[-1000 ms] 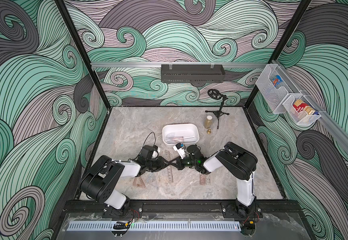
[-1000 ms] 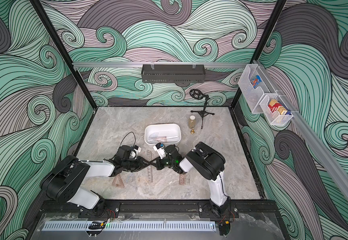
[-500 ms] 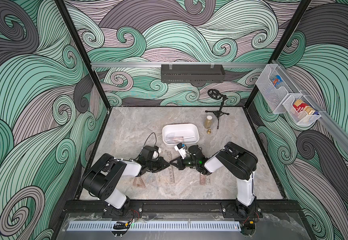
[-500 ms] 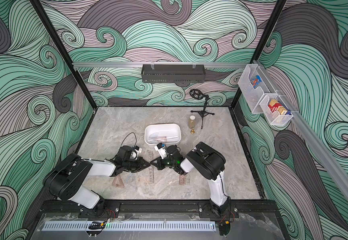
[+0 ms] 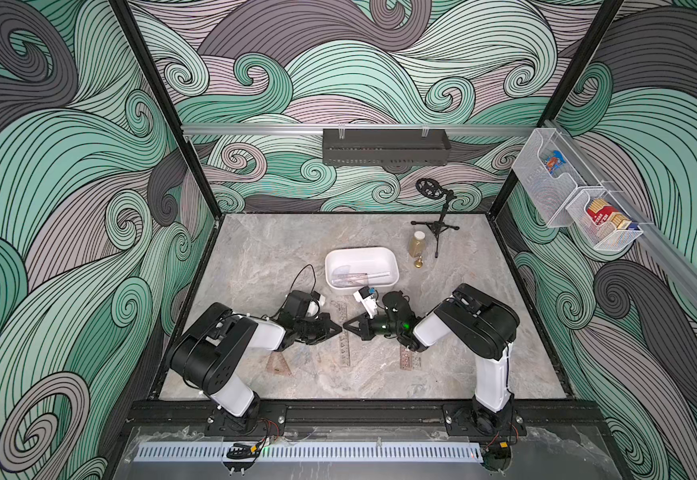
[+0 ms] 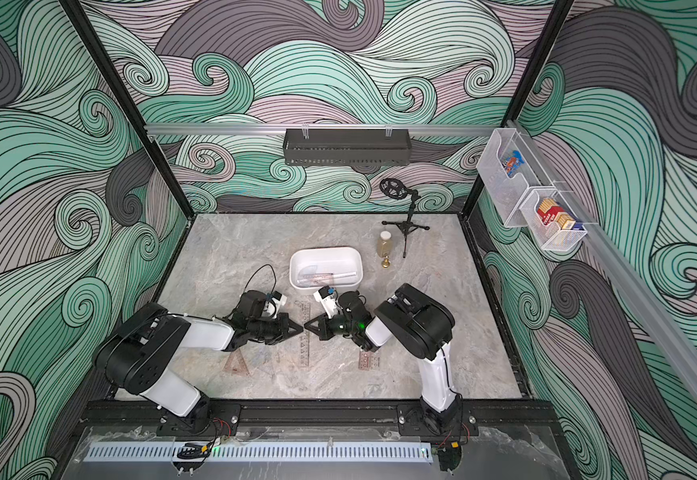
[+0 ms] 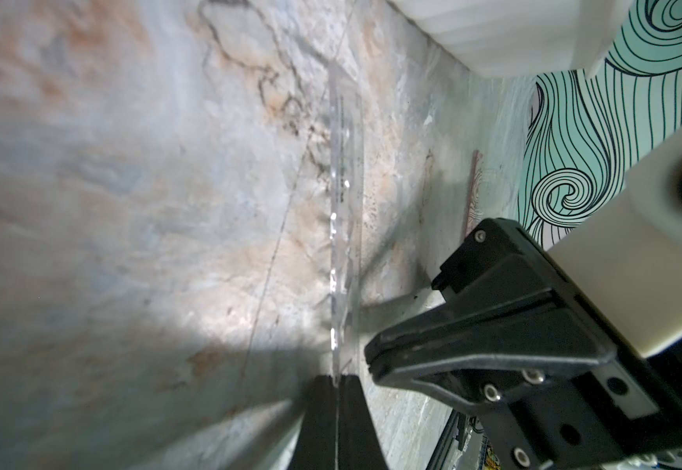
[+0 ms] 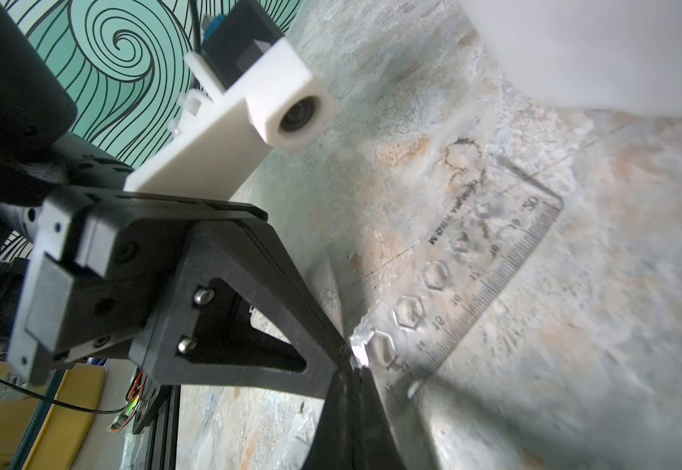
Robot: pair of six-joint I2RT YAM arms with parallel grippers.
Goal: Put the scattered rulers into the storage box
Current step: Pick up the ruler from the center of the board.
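Near the white box (image 5: pixel 392 270), the left pincer (image 5: pixel 338 329) grips an edge of the clear ruler (image 5: pixel 344 353); the right pincer (image 5: pixel 347 327), clenched empty, sits tip-to-tip with it.

Jaws of left gripper (image 7: pixel 336 384) are slightly open a second ago, nearly closed half a second ago, and now pinched together on the long edge of the clear straight ruler (image 7: pixel 345 203). In both top views its fingers no longer cross those of right gripper (image 5: pixel 349 326). The two tips now meet point to point over the ruler.
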